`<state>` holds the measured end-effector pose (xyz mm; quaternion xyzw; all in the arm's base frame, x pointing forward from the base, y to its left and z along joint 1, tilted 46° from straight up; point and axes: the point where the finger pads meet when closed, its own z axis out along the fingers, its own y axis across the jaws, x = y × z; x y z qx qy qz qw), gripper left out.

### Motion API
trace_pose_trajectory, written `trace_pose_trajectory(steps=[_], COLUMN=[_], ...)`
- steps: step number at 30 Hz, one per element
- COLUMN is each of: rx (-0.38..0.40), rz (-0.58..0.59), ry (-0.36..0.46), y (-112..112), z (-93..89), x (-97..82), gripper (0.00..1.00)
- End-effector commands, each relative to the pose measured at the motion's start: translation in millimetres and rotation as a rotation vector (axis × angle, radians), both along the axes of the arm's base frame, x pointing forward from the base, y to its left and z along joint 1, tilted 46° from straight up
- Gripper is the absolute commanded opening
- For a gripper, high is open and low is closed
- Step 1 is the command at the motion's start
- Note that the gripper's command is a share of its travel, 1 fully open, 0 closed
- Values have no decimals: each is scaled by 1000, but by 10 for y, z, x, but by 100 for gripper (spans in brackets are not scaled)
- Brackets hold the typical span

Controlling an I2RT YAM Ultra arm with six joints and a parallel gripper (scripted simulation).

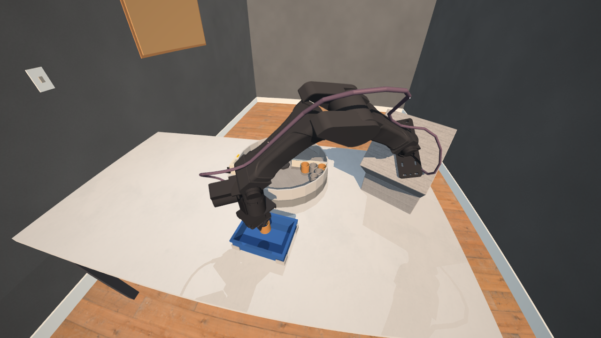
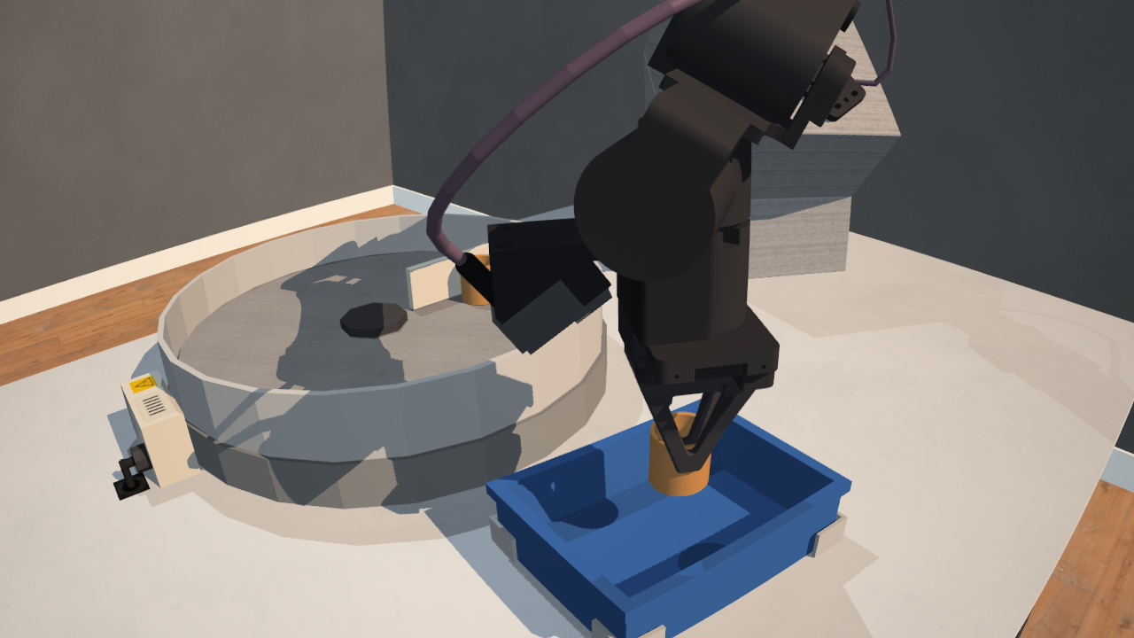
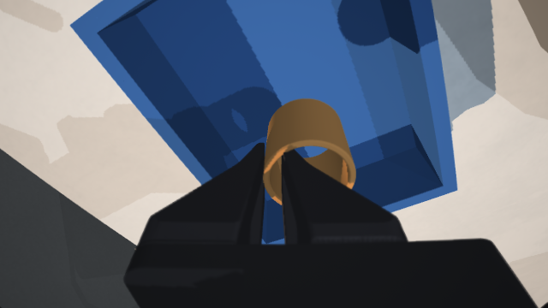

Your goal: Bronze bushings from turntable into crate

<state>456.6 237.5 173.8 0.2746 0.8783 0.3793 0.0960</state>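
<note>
My gripper (image 2: pixel 687 462) (image 3: pixel 273 154) is shut on the wall of a bronze bushing (image 1: pixel 265 229) (image 2: pixel 679 480) (image 3: pixel 305 121), one finger inside its bore. The bushing hangs roughly upright over the blue crate (image 1: pixel 257 250) (image 2: pixel 733 572) (image 3: pixel 441 137), above its floor. No other bushing shows in the visible part of the crate. On the turntable (image 1: pixel 294 195) (image 2: pixel 237 333) stand a bronze bushing (image 1: pixel 304 168) (image 2: pixel 471 295) and another bronze bushing (image 1: pixel 321 166) by the wall, with steel bushings (image 1: pixel 312 166) (image 1: pixel 314 176) clustered beside them. The arm hides part of the turntable.
A raised rim surrounds the turntable, with a pale divider (image 1: pixel 297 163) (image 2: pixel 431 285) and a dark hub (image 2: pixel 373 319) inside. A control box (image 2: pixel 162 436) stands at its outer side. The arm's base is on a grey block (image 1: pixel 378 168). A cable (image 1: pixel 289 119) loops along the arm.
</note>
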Motion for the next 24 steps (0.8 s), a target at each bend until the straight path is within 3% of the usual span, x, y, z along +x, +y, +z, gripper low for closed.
trace_pose_trajectory(steps=[1,6,9,24], rx=[-2,-2,4,4], rz=[-24,-24,-24,-24], ry=[-32,-27,-45,-45], y=[-98,-100,-103,-103], z=[63,55,150,150], x=[155,155,143,142], gripper=[0,0,0,0])
